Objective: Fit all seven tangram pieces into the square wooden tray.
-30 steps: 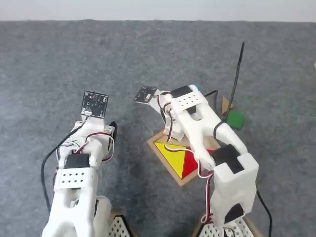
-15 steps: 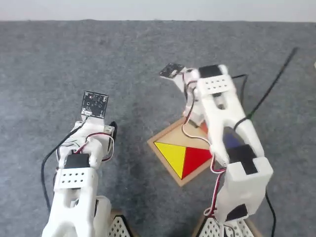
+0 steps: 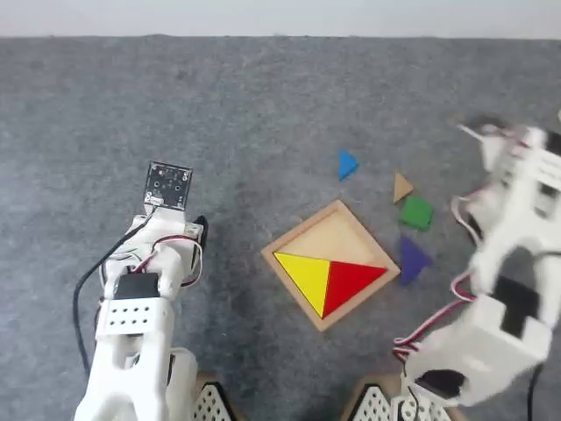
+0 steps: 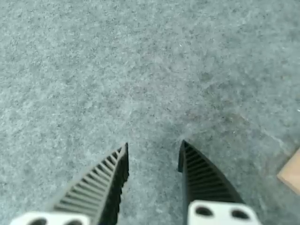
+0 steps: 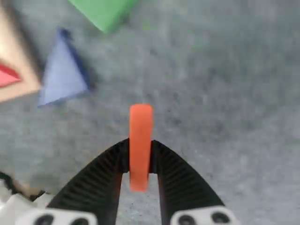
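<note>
The square wooden tray (image 3: 333,232) lies at mid table and holds a yellow triangle (image 3: 307,274) and a red triangle (image 3: 353,279). Loose beside it are a small blue triangle (image 3: 347,164), a tan triangle (image 3: 401,187), a green square (image 3: 416,212) and a purple triangle (image 3: 412,257). My right gripper (image 5: 140,143) is shut on an orange piece (image 5: 140,122) held on edge above the carpet, past the purple triangle (image 5: 63,75) and green square (image 5: 105,11). The right arm (image 3: 517,202) stands at the table's right edge. My left gripper (image 4: 152,147) is open over bare carpet, left of the tray.
Grey carpet (image 3: 219,105) covers the whole table. The tray's corner (image 4: 293,171) shows at the edge of the left wrist view. The left arm (image 3: 145,289) stands at the front left, and both arm bases sit along the front edge.
The right arm has swung from above the tray out to the right edge of the table, uncovering the loose pieces. The left arm has kept still.
</note>
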